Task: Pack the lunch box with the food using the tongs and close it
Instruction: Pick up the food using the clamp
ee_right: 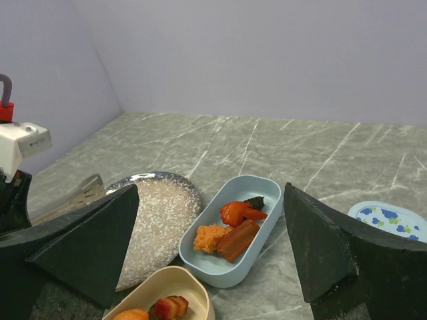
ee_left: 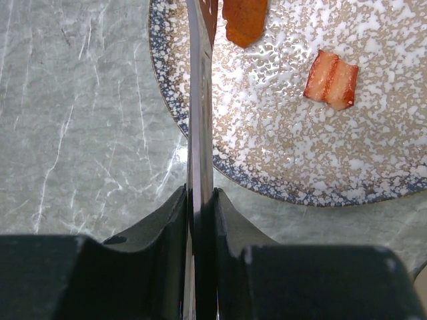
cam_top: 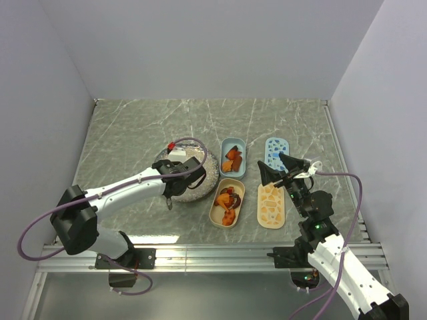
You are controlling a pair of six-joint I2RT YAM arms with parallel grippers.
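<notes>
Left claw [ee_left: 200,203] grips tongs [ee_left: 199,120] over speckled plate [ee_left: 280,167].
Two food chunks [ee_left: 331,79] lie on it; more sit in blue tub [cam_top: 233,141] and cream tub [cam_top: 215,212] toward the near edge of the desk [cam_top: 127,133]; right claw [cam_top: 275,167] gapes.

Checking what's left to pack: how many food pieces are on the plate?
2 in the left wrist view: an orange chunk at the top edge beside the tongs, a striped reddish piece right of it. Others may lie outside that view.

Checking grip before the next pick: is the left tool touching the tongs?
Touching. Left wrist view: both fingers of the left tool press against the tongs, no gap either side.
</notes>
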